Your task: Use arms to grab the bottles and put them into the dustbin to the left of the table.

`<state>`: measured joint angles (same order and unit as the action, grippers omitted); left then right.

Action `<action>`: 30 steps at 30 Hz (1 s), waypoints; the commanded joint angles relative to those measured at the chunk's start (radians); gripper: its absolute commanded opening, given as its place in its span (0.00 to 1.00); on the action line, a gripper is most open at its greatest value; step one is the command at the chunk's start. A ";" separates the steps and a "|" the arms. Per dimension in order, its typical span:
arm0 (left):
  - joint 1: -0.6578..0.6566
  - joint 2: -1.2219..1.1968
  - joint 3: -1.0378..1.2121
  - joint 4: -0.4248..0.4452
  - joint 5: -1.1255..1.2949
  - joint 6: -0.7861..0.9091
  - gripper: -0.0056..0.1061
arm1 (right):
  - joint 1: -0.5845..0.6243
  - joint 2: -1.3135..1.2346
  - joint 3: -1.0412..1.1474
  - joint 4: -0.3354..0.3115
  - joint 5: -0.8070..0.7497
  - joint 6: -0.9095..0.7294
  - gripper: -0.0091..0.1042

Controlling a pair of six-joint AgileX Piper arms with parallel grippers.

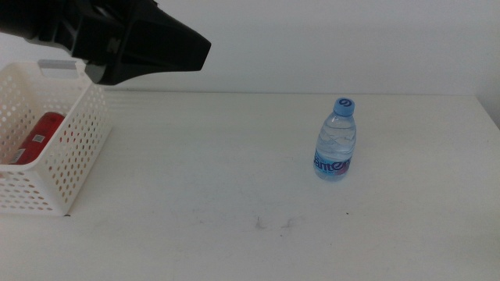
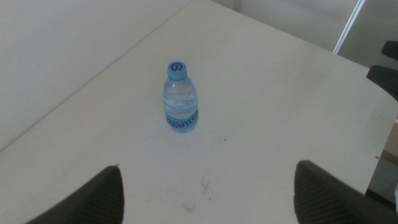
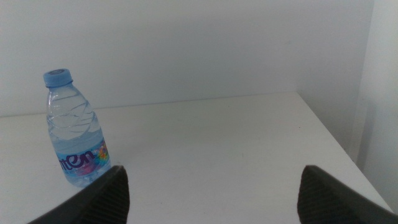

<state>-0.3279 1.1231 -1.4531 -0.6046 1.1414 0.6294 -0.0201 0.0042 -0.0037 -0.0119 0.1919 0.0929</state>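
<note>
On the right half of the white table (image 1: 195,172) the small water bottle (image 1: 336,140) stands upright and alone, while the red can (image 1: 37,138) already lies in the dustbin (image 1: 74,148) at the left edge, so the step in hand looks like fetching this last bottle. The left gripper (image 2: 205,193) hangs high near the dustbin, jaws spread and empty, well apart from the bottle; the right gripper (image 3: 211,193), likewise parted and holding nothing, sits low near it and seems better placed to close around its body. The tabletop carries a few faint scuff marks, and a plain pale wall stands behind it.
</note>
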 commanded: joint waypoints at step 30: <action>-0.002 -0.002 0.005 0.007 -0.031 -0.006 0.89 | 0.282 1.394 -0.227 -0.177 -1.082 -0.023 0.86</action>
<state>-0.3279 1.1231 -1.4531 -0.5989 1.1206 0.6294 0.2583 1.3320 -0.2235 -0.1723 -0.7678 0.0745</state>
